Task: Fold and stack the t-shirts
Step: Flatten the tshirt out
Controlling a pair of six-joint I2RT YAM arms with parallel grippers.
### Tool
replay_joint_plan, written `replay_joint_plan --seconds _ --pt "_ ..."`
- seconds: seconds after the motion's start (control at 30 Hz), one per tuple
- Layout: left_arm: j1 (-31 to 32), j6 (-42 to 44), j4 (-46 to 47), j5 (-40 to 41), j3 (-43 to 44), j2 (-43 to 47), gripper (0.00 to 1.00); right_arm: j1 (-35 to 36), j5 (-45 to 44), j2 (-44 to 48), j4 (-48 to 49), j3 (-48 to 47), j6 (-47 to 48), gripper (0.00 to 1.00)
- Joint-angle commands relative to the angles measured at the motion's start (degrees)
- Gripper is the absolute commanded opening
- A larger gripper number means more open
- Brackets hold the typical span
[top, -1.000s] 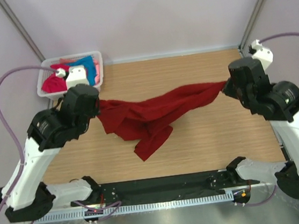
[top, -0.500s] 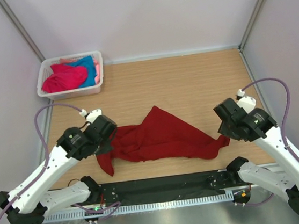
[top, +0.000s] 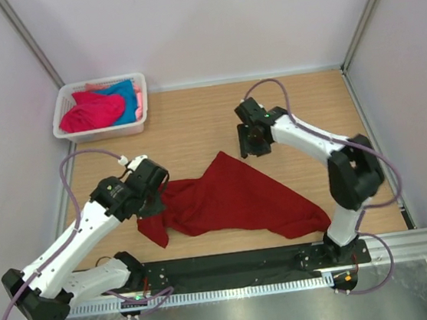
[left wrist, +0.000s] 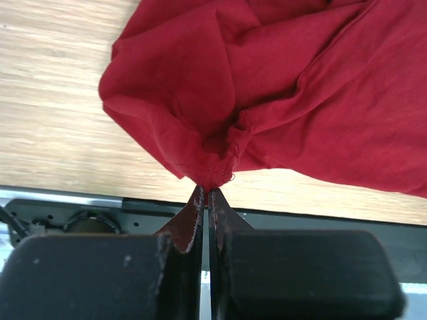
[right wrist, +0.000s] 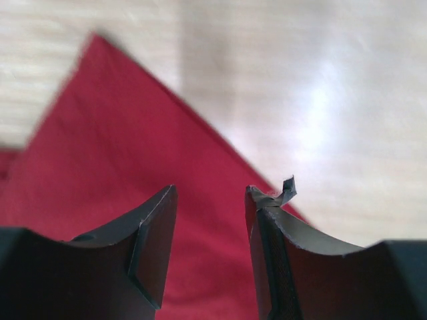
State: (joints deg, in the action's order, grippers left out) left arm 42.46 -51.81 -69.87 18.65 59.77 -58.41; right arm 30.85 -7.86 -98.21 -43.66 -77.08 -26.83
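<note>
On the table (top: pixel 194 123), left gripper (left wrist: pixel 208 195) clamps the red t-shirt (top: pixel 233 200) while right gripper (right wrist: pixel 211 197) gapes, seemingly empty.

A dark red t-shirt (top: pixel 233 200) lies rumpled on the wooden table (top: pixel 194 123) — one corner pointing away, left edge bunched. A pink t-shirt (top: pixel 92 110) and a turquoise t-shirt (top: pixel 125 93) lie heaped in the white basket (top: pixel 101 131).

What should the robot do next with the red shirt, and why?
Probably lower the open right tool onto the pointed far corner of the red shirt and pinch it. The left tool grips a bunched edge, so a second hold would let it spread flat.
</note>
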Motion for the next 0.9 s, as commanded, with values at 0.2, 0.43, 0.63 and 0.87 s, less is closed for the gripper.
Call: replay_joint_plan --seconds 0.2,0.43,0.63,0.87 --pt "-1.7 -0.7 4.0 -4.9 2.5 -2.9 0.00 0.3 12.2 -23.8 11.1 -18.1 9.0 0.52" --pt "-2.2 0.1 4.0 -4.2 4.6 -6.3 0.00 1.6 15.5 -28.2 14.2 -17.6 8.7 0.51" --pt "-2.2 -0.5 4.7 -4.6 4.2 -6.1 0.00 2.3 15.2 -26.1 16.0 -11.8 8.5 0.44" --pt "-2.2 4.4 1.8 0.3 12.3 -5.8 0.00 1.8 8.1 -20.7 11.1 -16.9 10.1 0.01"
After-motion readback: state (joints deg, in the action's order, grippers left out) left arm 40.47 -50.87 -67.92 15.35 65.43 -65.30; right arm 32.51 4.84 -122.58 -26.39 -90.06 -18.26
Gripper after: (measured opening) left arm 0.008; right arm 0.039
